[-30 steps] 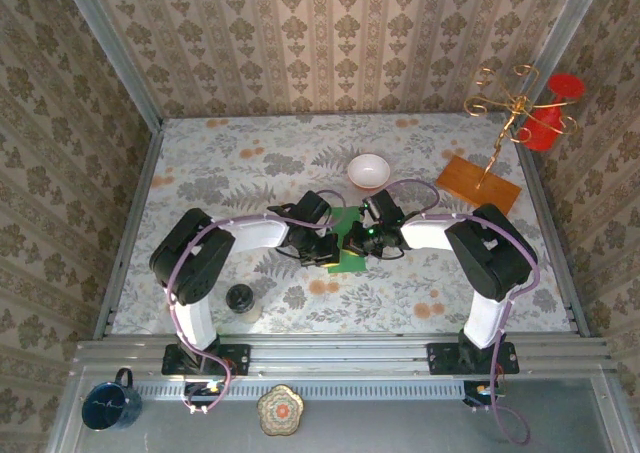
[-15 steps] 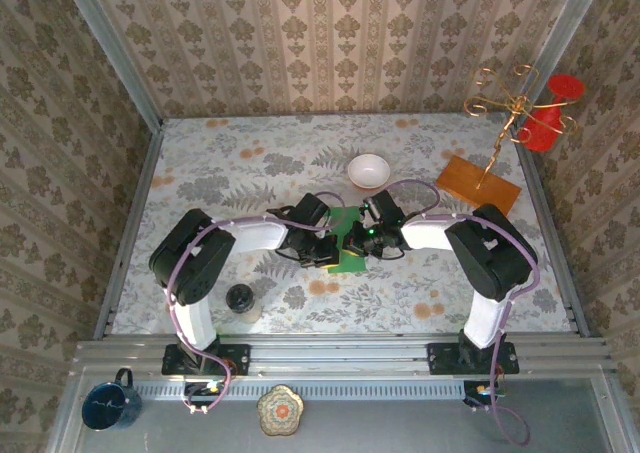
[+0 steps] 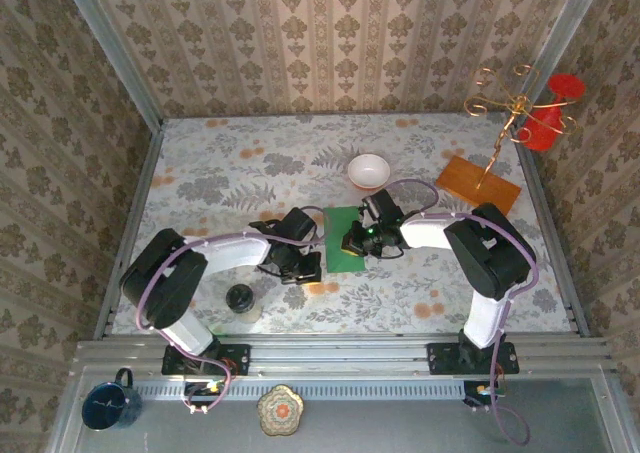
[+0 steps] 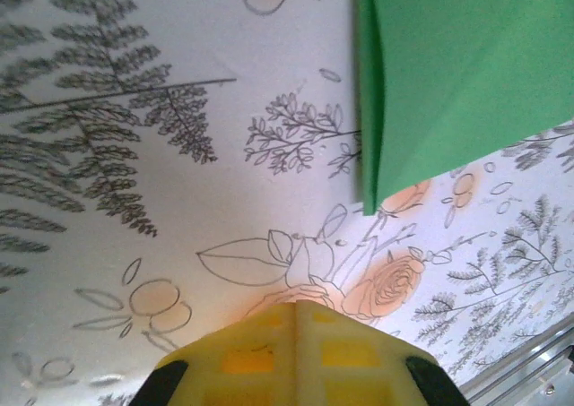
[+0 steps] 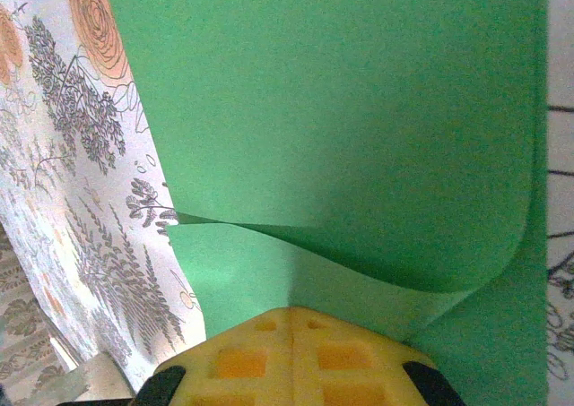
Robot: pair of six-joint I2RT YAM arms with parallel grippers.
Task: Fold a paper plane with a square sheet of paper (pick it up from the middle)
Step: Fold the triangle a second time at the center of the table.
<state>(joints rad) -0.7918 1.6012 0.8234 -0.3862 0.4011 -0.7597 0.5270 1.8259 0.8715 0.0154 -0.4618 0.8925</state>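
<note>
Green sheet of paper (image 3: 338, 231) lies mid-table (image 3: 230, 173), just nearer than the white bowl (image 3: 368, 170). Right gripper (image 5: 291, 316) sits over the sheet's right side. Its pads are closed, and a curled-over flap runs straight into the tips, so it looks pinched. Left gripper (image 4: 296, 315) is off the sheet's near-left corner, close but not touching. Its pads are pressed together with nothing between them, and there is bare tablecloth under it.

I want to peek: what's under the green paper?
The flowery tablecloth shows around the square sheet of paper, which is doubled over itself; whatever lies directly beneath is covered.
</note>
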